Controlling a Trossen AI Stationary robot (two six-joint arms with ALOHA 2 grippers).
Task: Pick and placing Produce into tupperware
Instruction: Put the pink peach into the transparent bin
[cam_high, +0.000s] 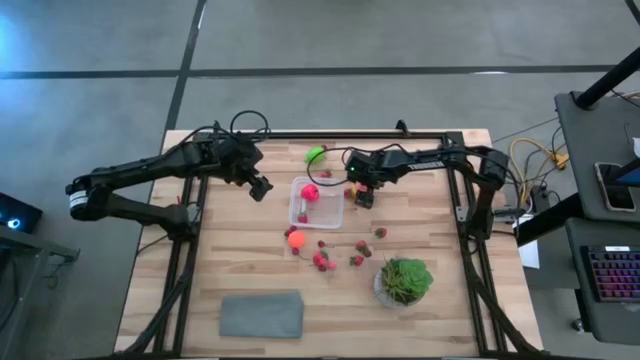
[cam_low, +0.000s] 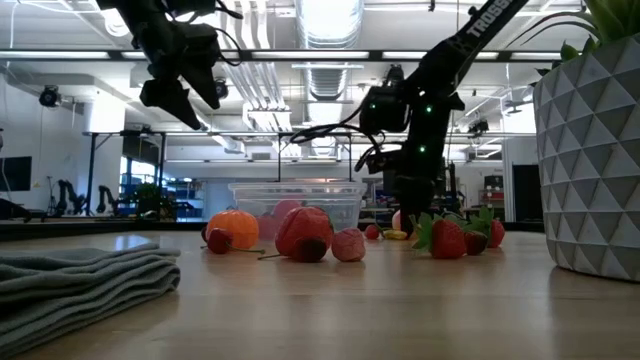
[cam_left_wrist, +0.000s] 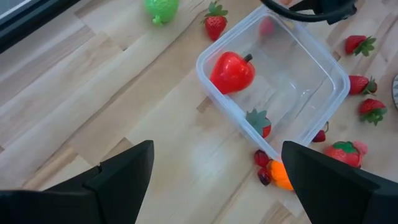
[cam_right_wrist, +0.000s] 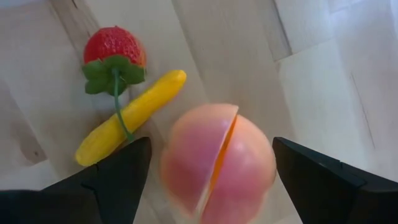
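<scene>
Peach (cam_right_wrist: 217, 163) lies centred between the spread, empty fingers of the right gripper (cam_high: 363, 196), directly ahead of them, its seam running along their reach. Banana (cam_right_wrist: 129, 117) and strawberry (cam_right_wrist: 114, 55) lie beyond, off-centre. Tupperware (cam_high: 336, 215) sits just beside this gripper. Farther off, the left gripper (cam_high: 261, 187) hovers released.

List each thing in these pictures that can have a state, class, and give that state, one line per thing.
tupperware: no lid on, holding a red fruit and a strawberry.
left gripper: open, empty, raised beside the tupperware.
right gripper: open, low over the pink-peach fruit.
pink-peach fruit: on the table, not gripped.
orange fruit: loose on the table.
lime-green fruit: loose on the table.
grey mat: lying flat.
</scene>
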